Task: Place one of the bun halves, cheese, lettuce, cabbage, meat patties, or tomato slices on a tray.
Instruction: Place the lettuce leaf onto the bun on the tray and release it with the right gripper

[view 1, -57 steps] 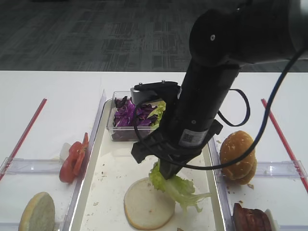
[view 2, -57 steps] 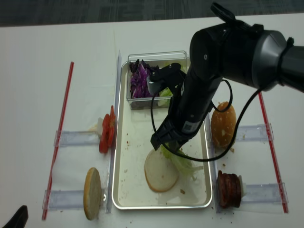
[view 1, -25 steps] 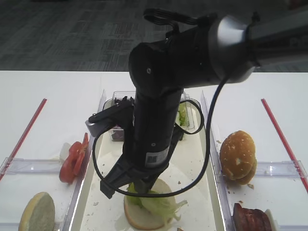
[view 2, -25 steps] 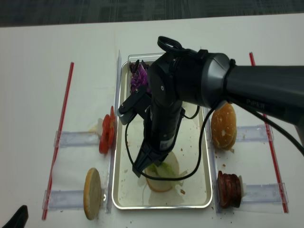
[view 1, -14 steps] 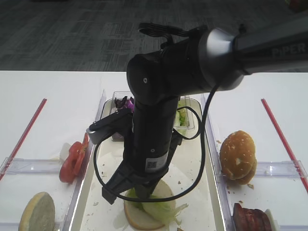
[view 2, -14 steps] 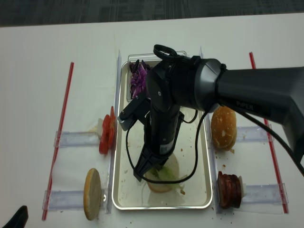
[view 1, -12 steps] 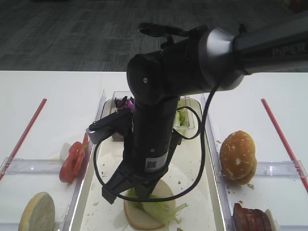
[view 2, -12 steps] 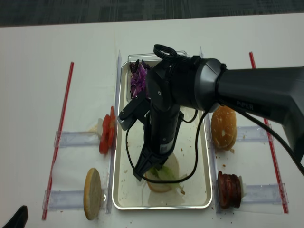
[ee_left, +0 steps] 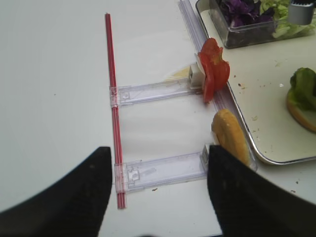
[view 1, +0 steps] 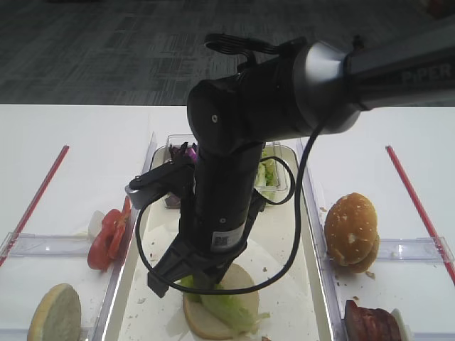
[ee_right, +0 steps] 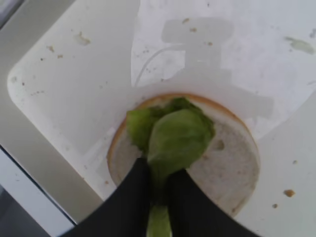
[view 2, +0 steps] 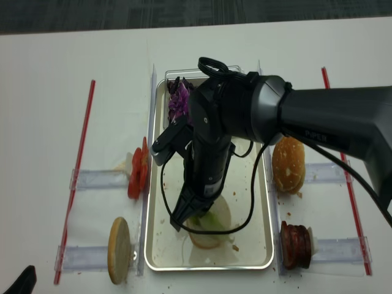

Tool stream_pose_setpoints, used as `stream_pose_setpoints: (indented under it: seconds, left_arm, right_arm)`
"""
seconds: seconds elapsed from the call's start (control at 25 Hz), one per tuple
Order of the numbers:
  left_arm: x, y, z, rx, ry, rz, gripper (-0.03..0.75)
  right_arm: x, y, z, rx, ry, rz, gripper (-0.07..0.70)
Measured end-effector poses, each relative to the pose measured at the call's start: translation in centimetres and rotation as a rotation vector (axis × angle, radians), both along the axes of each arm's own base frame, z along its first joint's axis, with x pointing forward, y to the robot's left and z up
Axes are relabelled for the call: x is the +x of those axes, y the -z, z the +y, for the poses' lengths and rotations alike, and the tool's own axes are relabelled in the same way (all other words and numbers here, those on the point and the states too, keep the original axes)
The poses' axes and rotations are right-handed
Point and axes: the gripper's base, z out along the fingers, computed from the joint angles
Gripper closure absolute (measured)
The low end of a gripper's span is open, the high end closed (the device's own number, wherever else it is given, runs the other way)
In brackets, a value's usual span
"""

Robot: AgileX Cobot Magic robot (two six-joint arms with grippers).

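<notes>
**Lettuce leaf being rested on bun half in tray**

One lettuce (ee_right: pixel 177 136) leaf is being laid on the pale cut face of one bun half (ee_right: pixel 232 163), which is lying flat near one end of the tray (view 2: pixel 160 245). The leaf's stem is being flanked closely by the two dark fingers of the right gripper (ee_right: pixel 159 173). The jaws are being kept nearly together around it, but it cannot be told whether the stem is actually being pinched. The left gripper (ee_left: pixel 159 153) is being held above the table (ee_left: pixel 49 98), off the tray's left side, with its jaws spread wide and nothing between them.

Four bun pieces are being counted in all. One is under the leaf, one is being propped on edge (view 1: pixel 53 312) left of the tray, and two bun tops are right of it. The tomato slices (view 1: pixel 106 238) are being held upright in a small cluster just beside the left rim, and their number cannot be told. The meat patties (view 2: pixel 295 245) are being stood on edge in one stack to the right, likewise uncounted. One clear tub (ee_left: pixel 232 37) at the tray's far end is being shared by the cabbage (view 2: pixel 179 104) and more green leaves. Four clear holders are being seen, two on each side, and two red strips (view 1: pixel 35 199) are lying at the outer edges.

The word "PIPER" (view 1: pixel 426 71) is being shown on the right arm. A small white label (view 1: pixel 222 239) lower on that arm is too small to be read.
</notes>
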Motion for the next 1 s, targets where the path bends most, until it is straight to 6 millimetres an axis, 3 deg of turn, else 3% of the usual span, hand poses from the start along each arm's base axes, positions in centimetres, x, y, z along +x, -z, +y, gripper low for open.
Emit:
stream_pose_setpoints:
  seconds: [0.28, 0.56, 1.0]
  left_arm:
    - [0.00, 0.00, 0.00, 0.000, 0.000, 0.000, 0.286]
    - [0.00, 0.00, 0.00, 0.000, 0.000, 0.000, 0.286]
    - [0.00, 0.00, 0.00, 0.000, 0.000, 0.000, 0.286]
  right_arm:
    - [0.13, 0.03, -0.09, -0.009, -0.008, -0.016, 0.391]
    - [0.31, 0.08, -0.29, -0.031, -0.020, -0.039, 0.202]
    - [0.61, -0.57, -0.51, -0.088, 0.047, -0.035, 0.163]
